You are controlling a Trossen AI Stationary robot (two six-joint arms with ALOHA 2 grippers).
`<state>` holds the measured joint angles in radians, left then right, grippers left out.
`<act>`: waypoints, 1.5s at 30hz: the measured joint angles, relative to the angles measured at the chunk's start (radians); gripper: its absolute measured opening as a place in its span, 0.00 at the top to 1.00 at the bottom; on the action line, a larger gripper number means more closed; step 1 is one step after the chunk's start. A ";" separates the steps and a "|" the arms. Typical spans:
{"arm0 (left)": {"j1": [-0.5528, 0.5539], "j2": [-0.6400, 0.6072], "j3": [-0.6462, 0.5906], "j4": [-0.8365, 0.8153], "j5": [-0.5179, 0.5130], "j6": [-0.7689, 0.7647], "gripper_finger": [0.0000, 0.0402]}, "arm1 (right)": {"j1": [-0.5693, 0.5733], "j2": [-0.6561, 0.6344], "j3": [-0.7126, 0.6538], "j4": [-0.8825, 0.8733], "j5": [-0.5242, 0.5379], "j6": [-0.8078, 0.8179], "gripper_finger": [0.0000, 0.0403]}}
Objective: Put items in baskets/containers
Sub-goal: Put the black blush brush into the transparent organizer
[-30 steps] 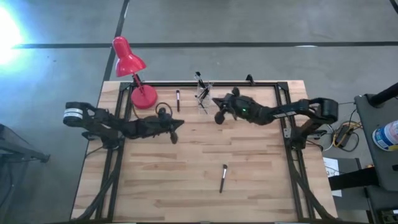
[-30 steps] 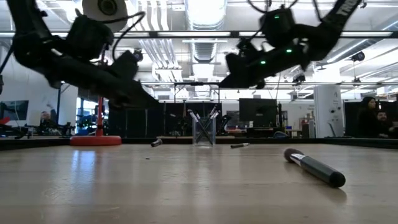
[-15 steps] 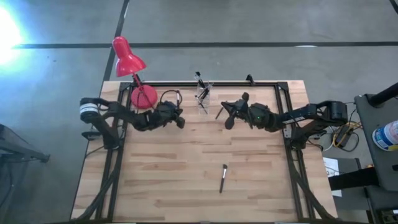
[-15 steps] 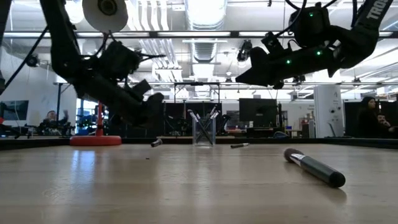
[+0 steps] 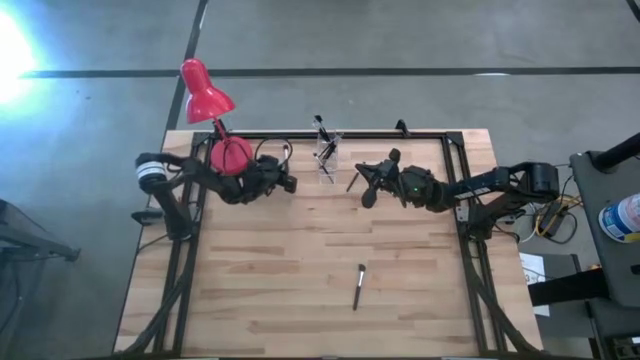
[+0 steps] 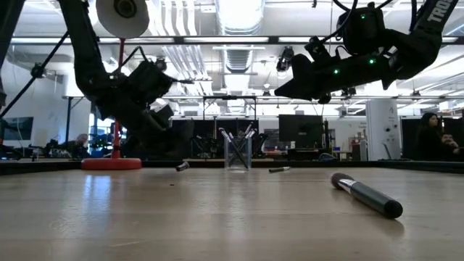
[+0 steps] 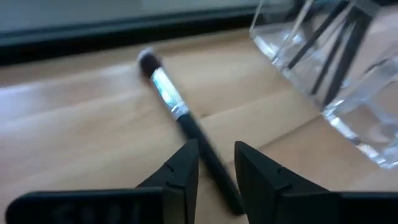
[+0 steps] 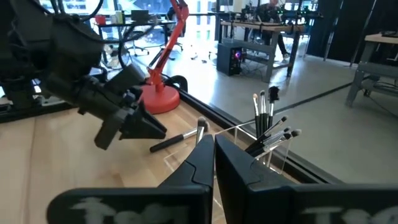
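My left gripper (image 7: 216,149) hangs open just over a dark brush with a silver ferrule (image 7: 171,99), a finger on either side of its handle, not touching it. That brush lies flat near the far edge, between the lamp base and the clear holder (image 5: 326,152), which stands upright with several brushes in it. My right gripper (image 5: 362,190) is shut and empty, raised above the table to the right of the holder (image 8: 267,146). A thin brush (image 5: 352,182) lies beside it. Another brush (image 5: 358,286) lies mid-table toward the near edge.
The red desk lamp stands at the far left, its round base (image 5: 230,155) right behind my left gripper (image 5: 288,184). A dark frame rail (image 5: 400,133) runs along the far edge and sides. People and desks show in the room beyond.
My left gripper has moved toward the far edge, come down and tipped its fingers toward the brush beside the lamp base. My right gripper has drawn back from the holder toward the table's right, then kept still. The brushes and holder have stayed in place.
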<state>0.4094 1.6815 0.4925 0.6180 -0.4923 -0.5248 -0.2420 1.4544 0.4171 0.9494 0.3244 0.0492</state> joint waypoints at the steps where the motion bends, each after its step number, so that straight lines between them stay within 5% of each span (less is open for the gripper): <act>1: 0.007 0.006 0.002 -0.014 0.001 -0.010 0.76 | 0.000 0.000 0.000 0.000 0.000 0.000 0.98; 18: 0.023 0.131 0.105 -0.100 -0.006 0.084 0.76 | 0.000 0.000 0.000 0.006 0.000 0.003 0.98; 25: 0.023 0.126 0.094 -0.248 0.013 0.186 0.92 | 0.000 0.000 0.000 0.006 0.000 0.003 0.98; 31: -0.007 0.092 0.022 -0.269 0.007 0.208 0.92 | 0.000 0.000 0.000 -0.001 0.000 0.003 0.98; 45: -0.192 -0.202 -0.379 0.268 0.105 0.079 0.92 | 0.020 0.002 0.000 0.000 -0.012 0.003 0.98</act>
<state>0.2177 1.4793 0.1136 0.8858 -0.3873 -0.4461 -0.2225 1.4563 0.4168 0.9490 0.3125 0.0525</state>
